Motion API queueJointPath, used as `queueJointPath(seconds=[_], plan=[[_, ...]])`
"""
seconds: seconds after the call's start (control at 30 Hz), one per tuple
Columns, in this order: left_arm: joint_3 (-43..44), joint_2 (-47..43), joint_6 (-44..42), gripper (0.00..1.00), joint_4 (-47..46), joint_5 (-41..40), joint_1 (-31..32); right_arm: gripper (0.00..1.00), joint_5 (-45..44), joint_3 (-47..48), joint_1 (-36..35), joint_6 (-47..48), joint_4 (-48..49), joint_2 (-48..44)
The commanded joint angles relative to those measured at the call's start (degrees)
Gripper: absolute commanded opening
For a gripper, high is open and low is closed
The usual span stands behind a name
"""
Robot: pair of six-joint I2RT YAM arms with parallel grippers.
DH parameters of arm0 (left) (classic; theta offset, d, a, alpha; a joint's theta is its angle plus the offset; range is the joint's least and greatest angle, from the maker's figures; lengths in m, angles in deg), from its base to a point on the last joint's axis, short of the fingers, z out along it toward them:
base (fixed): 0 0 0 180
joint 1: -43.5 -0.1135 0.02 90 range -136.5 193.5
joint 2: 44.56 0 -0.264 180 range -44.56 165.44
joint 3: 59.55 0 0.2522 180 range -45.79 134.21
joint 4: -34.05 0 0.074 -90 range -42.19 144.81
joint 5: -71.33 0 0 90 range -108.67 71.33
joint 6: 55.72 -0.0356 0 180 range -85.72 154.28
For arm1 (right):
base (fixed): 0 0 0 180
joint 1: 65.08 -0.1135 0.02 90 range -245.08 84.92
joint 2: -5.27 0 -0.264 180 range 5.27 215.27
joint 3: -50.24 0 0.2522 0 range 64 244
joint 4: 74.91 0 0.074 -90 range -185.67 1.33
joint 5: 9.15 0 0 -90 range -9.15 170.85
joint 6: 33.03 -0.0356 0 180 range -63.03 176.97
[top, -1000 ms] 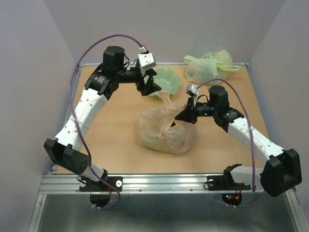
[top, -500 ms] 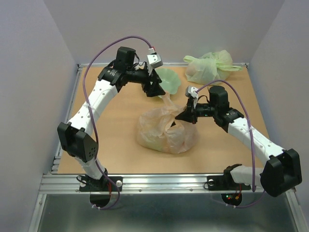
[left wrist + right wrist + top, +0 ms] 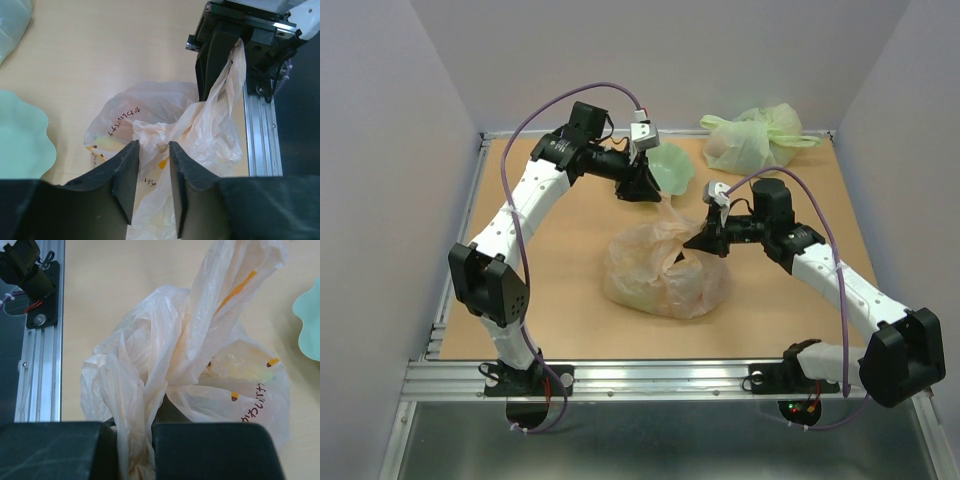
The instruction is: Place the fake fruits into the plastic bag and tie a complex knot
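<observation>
The plastic bag (image 3: 660, 272) lies bulging in the middle of the table, whitish-beige with orange marks. The fake fruits are inside it and show only as faint yellowish shapes (image 3: 246, 371) through the plastic. My right gripper (image 3: 706, 243) is shut on one bunched handle (image 3: 131, 405) at the bag's right side; the wrist view has plastic pinched between its jaws (image 3: 135, 426). My left gripper (image 3: 648, 190) hovers at the bag's far edge. Its jaws (image 3: 153, 145) stand narrowly apart around the other twisted handle (image 3: 150, 131), with a gap still showing either side.
A pale green scalloped bowl (image 3: 672, 165) sits just behind the left gripper. A pale green knotted bag (image 3: 750, 138) lies at the back right. The aluminium rail (image 3: 650, 375) runs along the near edge. Purple-grey walls close in on three sides.
My left arm has come down to the bag's far handle, and its jaws have narrowed from wide to a small gap. The right arm has held still.
</observation>
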Motion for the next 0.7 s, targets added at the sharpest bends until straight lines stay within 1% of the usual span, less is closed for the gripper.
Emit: queueJointPath(seconds=[0.0,0.03,0.13,0.17,0.27,0.3,0.37,0.4,0.43,0.47,0.5,0.53,0.57,0.6,0.63,0.67], plan=[[2.9,-0.7,-2.8,0.31,1.8,4.7,0.0,0.00,-0.5,2.8,-0.6,0.7,0.6,-1.2],[2.8,-1.0,-2.7,0.20,1.3,4.9,0.0,0.00,-0.6,2.7,-0.7,0.4,0.6,-1.2],[1.9,-2.9,-1.4,0.00,-1.0,3.8,0.0,0.00,-2.8,2.9,-0.6,-2.4,0.7,-0.5],[1.4,-3.6,-0.8,0.00,-1.8,3.1,0.0,0.00,-5.7,3.0,-0.6,-5.8,0.8,-0.4],[-1.1,-7.6,1.5,0.00,-4.6,0.2,0.1,0.00,-8.9,3.1,-0.7,-12.2,0.9,0.2],[-2.3,-8.9,4.2,0.00,-5.5,-0.5,0.3,0.00,-10.3,3.0,-0.6,-17.3,1.0,0.2],[-7.7,-13.6,6.6,0.00,-8.5,-2.5,1.2,0.00,-12.8,2.7,-0.6,-22.1,1.3,0.3],[-10.2,-15.5,8.7,0.00,-10.4,-3.9,2.3,0.00,-14.0,2.6,-0.6,-26.1,1.6,0.3],[-15.6,-19.6,12.8,0.00,-12.3,-6.1,3.5,0.00,-14.3,2.3,-0.6,-27.7,1.8,0.3],[-18.7,-21.8,16.1,0.00,-17.5,-13.2,5.0,0.00,-14.8,2.1,-0.6,-29.2,2.1,0.3],[-21.2,-25.4,18.1,0.00,-19.2,-17.0,9.2,0.00,-15.8,1.8,-0.6,-32.1,2.8,0.3],[-25.5,-26.7,21.9,0.00,-20.7,-20.0,11.1,0.00,-16.3,1.8,-0.6,-33.1,3.1,0.5],[-27.5,-28.0,24.3,0.00,-23.7,-25.8,13.2,0.00,-16.6,1.8,-0.6,-34.1,3.3,0.4],[-29.2,-29.4,26.9,0.00,-25.1,-28.4,15.9,0.00,-17.3,1.7,-0.5,-35.9,4.0,0.6],[-32.0,-29.7,31.8,0.00,-27.2,-33.9,17.5,0.00,-17.5,1.9,-0.7,-36.6,4.3,0.8],[-33.4,-29.9,33.6,0.00,-27.7,-36.3,18.8,0.00,-17.8,2.0,-0.6,-37.4,4.6,0.8]])
